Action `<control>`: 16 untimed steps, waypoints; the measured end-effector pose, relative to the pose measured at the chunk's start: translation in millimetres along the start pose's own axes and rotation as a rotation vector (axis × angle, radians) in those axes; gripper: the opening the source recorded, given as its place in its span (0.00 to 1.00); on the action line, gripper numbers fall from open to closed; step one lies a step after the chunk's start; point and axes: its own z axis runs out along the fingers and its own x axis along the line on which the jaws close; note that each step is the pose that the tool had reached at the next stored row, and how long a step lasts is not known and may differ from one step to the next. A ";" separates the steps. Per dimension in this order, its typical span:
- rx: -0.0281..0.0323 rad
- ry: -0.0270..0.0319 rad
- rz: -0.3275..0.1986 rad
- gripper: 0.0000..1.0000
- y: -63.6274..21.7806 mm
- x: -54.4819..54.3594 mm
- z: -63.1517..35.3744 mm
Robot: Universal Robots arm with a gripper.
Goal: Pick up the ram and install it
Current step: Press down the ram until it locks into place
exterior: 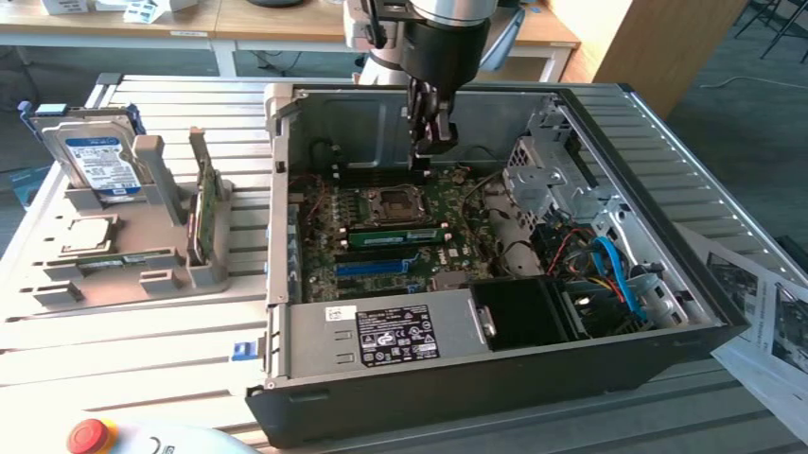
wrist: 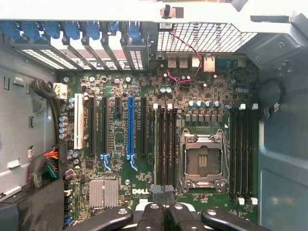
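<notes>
A: What colours were inside the black computer case?

B: A green motherboard carried black slots, one blue slot and one white slot. The ram was green too.

A: And outside it?

B: A silver hard drive with a blue-and-white label, a grey holder, a red button, all on a pale striped table.

The slatted metal worktop carries an open black computer case at its middle. To the exterior view's left of the case stands a grey holder, just beside it. Printed sheets lie at the case's other side. Near the case's front corner sits a red button.
</notes>
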 end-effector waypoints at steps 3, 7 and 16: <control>0.0000 0.0000 0.000 0.10 0.0 0.0 0.0; 0.0001 -0.0001 0.000 0.10 -2.8 0.2 0.0; 0.0000 -0.0001 0.000 0.10 -15.4 0.7 -0.1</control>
